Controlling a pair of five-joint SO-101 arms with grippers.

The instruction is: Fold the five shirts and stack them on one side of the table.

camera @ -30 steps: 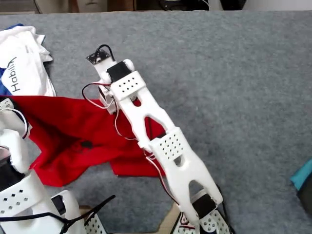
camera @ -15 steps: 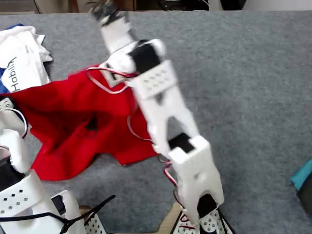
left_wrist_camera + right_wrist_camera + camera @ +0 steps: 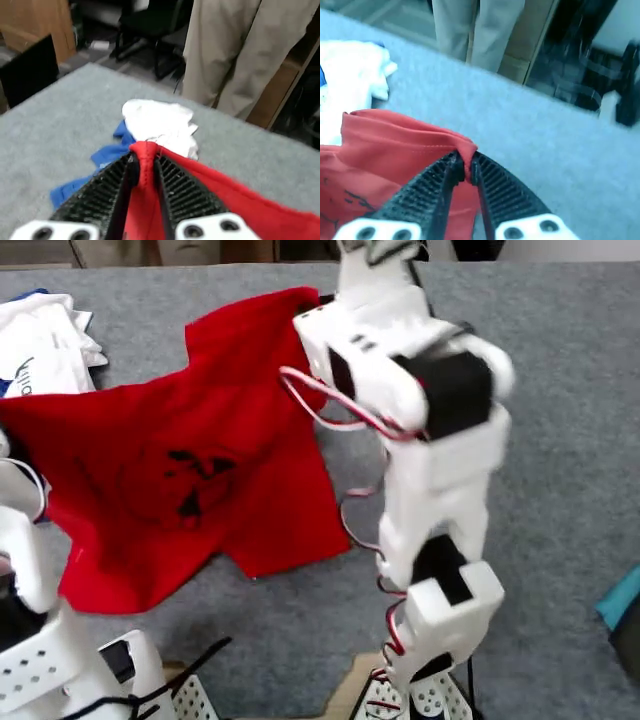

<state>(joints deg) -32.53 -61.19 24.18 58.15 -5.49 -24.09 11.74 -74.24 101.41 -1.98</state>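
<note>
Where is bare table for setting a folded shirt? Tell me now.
Bare grey table lies right of the right arm, between the far edge and the teal object. The left is crowded: white shirt, red shirt.

The shirt [image 3: 180,460] was strung between the left gripper [image 3: 144,160] and right gripper [image 3: 466,161], an edge pinched in each. A pile of other shirts [image 3: 159,125] sat on the table [image 3: 55,120] just beyond the left one.

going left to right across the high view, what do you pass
white shirt -> red shirt -> right arm -> teal thing at the edge
</note>
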